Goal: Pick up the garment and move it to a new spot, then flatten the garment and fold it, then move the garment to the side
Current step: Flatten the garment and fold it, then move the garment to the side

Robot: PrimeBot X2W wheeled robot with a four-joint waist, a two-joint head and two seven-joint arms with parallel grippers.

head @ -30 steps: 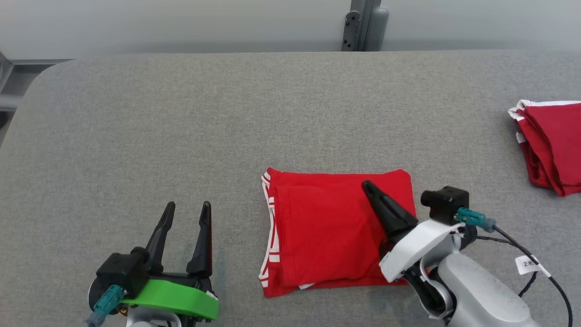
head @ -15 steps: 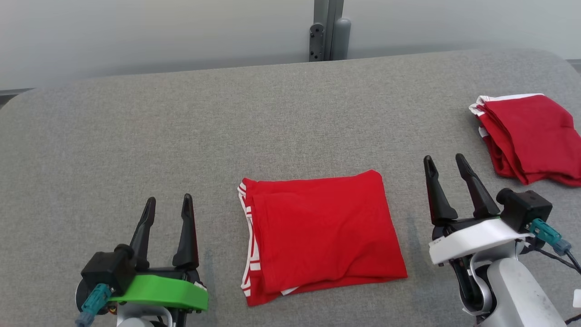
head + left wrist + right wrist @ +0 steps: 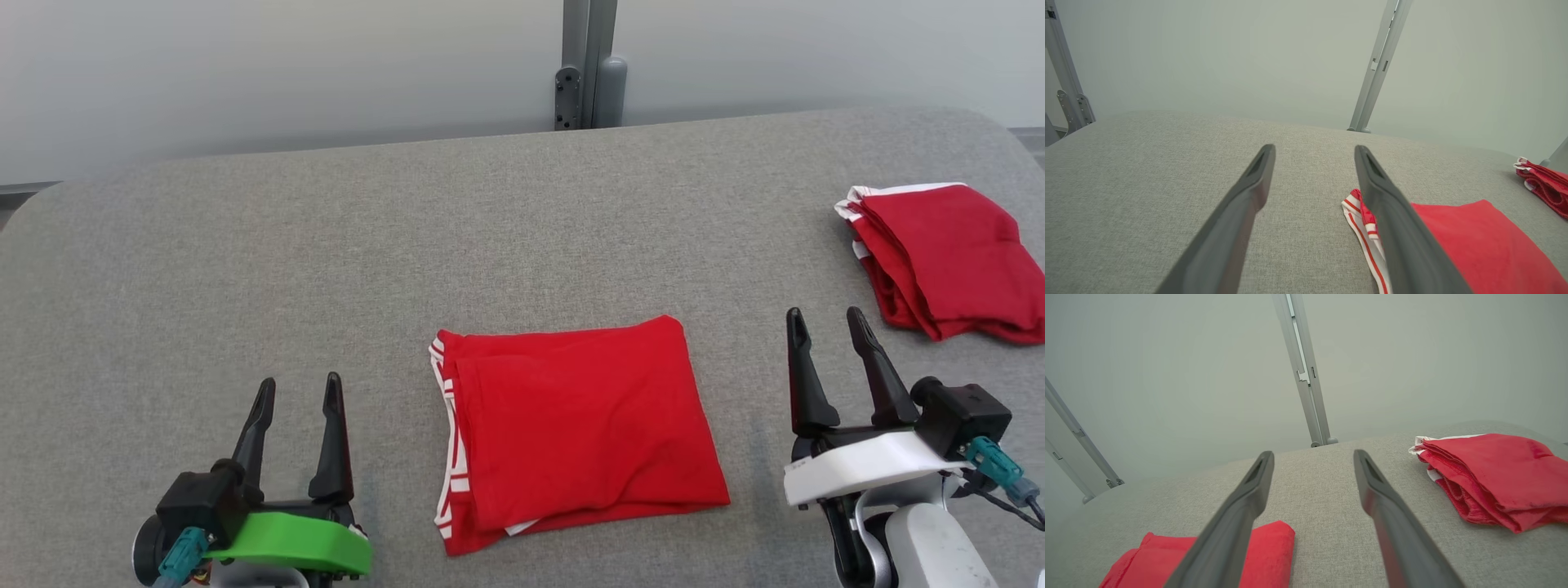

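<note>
grey padded table, pale wall, metal post

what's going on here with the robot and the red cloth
A two-armed robot is handling laundry. A red garment with white trim lies folded on the grey table, between the left jaws and the right jaws, which both stand open, touching nothing. A folded red pile sits at the far right. Moving the garment aside looks not yet done.
</note>
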